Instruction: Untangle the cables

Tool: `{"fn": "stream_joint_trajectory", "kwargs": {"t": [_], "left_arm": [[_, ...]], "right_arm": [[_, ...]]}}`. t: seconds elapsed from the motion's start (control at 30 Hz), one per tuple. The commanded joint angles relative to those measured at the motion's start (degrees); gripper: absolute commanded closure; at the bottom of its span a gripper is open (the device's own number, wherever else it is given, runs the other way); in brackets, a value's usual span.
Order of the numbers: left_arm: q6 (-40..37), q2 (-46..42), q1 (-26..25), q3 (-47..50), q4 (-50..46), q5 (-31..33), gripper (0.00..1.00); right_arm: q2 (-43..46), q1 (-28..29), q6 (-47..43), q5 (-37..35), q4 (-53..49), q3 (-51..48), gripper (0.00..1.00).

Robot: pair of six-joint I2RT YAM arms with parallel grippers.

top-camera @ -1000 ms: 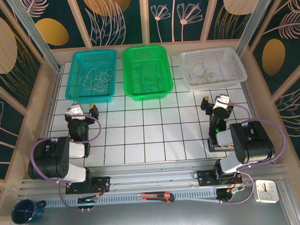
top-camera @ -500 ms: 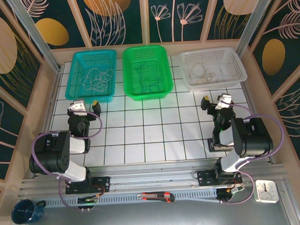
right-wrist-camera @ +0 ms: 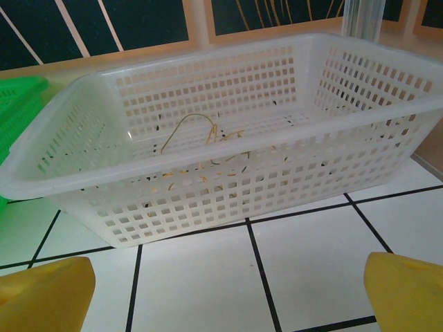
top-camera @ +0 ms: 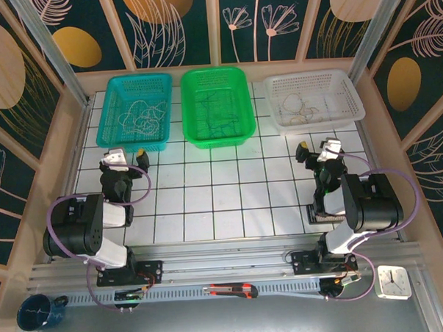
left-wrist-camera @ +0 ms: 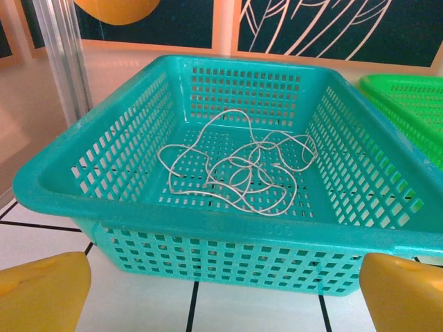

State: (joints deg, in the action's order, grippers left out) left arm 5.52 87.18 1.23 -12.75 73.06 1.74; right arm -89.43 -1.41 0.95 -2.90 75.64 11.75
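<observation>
Thin white cables (top-camera: 142,118) lie looped in the teal basket (top-camera: 105,112); the left wrist view shows them as one loose tangle (left-wrist-camera: 239,169) on the basket floor. Dark blue cables (top-camera: 215,111) rest in the green basket (top-camera: 247,106). Pale yellow cables (top-camera: 301,107) sit in the white basket (top-camera: 351,98), and through the right wrist camera they (right-wrist-camera: 201,138) curl up from its floor. My left gripper (top-camera: 123,156) (left-wrist-camera: 221,304) is open, low over the table, just short of the teal basket. My right gripper (top-camera: 324,148) (right-wrist-camera: 225,297) is open and empty, facing the white basket.
The three baskets stand side by side along the far edge of the gridded table (top-camera: 222,188). The green basket's corner (left-wrist-camera: 408,104) (right-wrist-camera: 17,104) edges into both wrist views. On the near rail lie a box cutter (top-camera: 230,290), a small clock (top-camera: 393,281) and a dark mug (top-camera: 38,312).
Both arms folded back and both grippers shifted slightly toward the baskets over the first half second. Since then nothing has visibly moved.
</observation>
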Motion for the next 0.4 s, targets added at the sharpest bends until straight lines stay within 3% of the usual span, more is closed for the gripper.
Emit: {"fn": "stream_joint_trajectory", "kwargs": {"t": [0.0, 0.37], "left_arm": [[-1.0, 0.1, 0.3, -0.2, 1.5, -1.1, 0.01], [-1.1, 0.1, 0.3, -0.2, 1.5, -1.1, 0.01]], "right_arm": [[-0.4, 0.3, 0.1, 0.5, 1.4, 0.5, 0.01], [-0.4, -0.2, -0.1, 1.7, 0.6, 0.8, 0.01]]}}
